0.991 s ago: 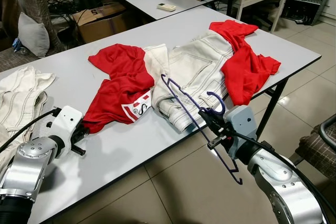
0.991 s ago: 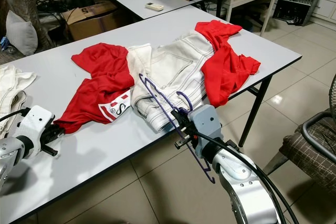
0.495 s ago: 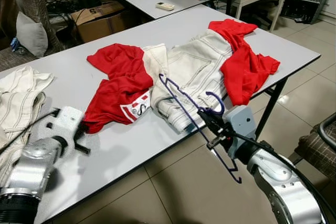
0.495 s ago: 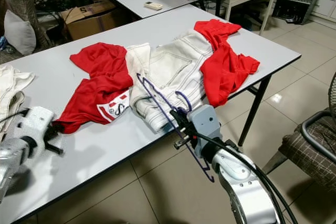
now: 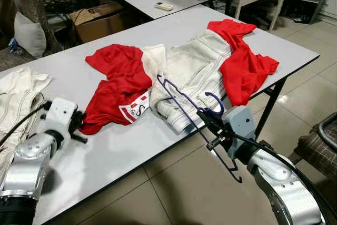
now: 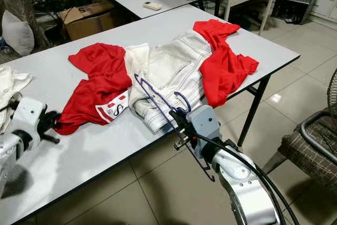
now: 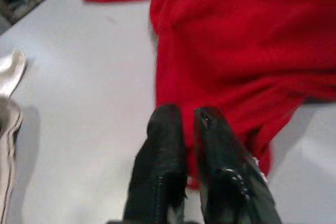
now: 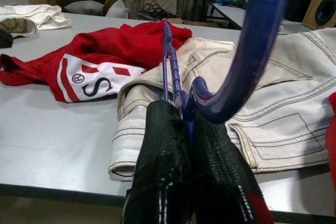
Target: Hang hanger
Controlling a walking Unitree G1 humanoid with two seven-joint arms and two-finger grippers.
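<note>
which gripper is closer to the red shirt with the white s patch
Left. The left gripper sits at the hem of the red shirt. The right gripper, clamped on the purple hanger, hangs off the table edge, past the white jeans.

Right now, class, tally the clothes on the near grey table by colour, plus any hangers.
Red T-shirts: 2
Cream denim garments: 2
Purple plastic hanger: 1, held in the right gripper
Total: 5
</note>
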